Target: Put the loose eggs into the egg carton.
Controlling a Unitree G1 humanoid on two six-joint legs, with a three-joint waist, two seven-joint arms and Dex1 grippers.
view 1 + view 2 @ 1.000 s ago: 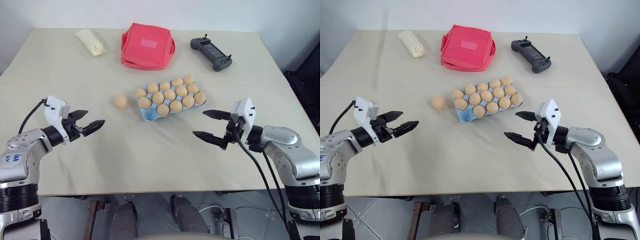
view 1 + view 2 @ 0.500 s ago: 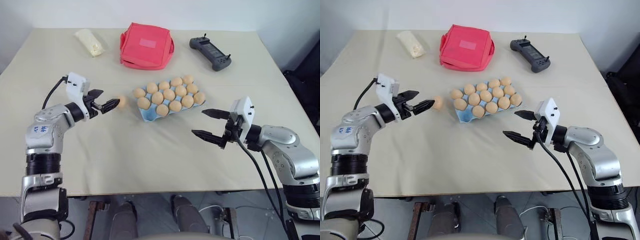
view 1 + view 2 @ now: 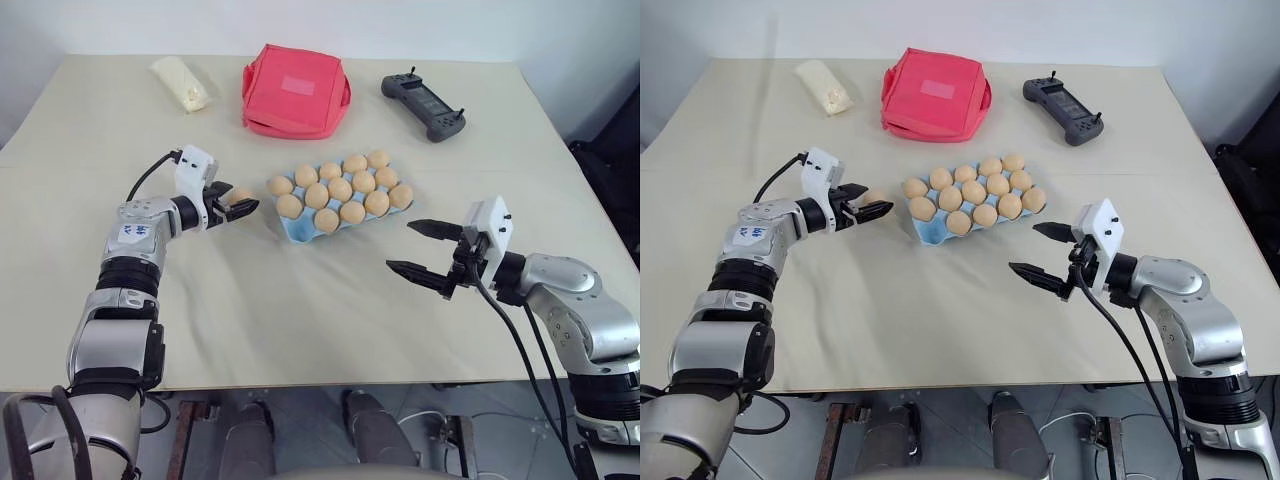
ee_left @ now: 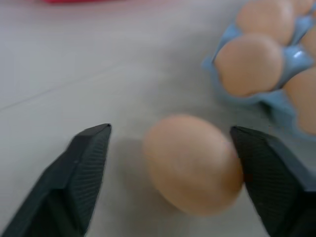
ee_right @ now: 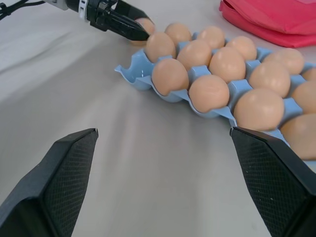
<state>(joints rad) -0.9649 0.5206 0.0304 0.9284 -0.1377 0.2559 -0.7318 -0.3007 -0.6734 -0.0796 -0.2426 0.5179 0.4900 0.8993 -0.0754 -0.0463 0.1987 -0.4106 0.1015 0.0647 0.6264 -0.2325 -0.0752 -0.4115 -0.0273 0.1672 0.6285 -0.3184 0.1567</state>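
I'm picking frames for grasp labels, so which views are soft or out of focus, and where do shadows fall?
Left wrist view: loose egg and fingers soft, carton blurrier. Right wrist view: carton crisp, near fingers slightly soft. Eye views: sharp, even light, faint shadow under right gripper, no glare on table.

One tan-orange egg (image 4: 191,164) lies loose on the tabletop (image 3: 300,320), just beside the end of the light blue egg carton (image 3: 296,231). The carton sits mid-tabletop, angled, its cups filled with matching eggs in rows.
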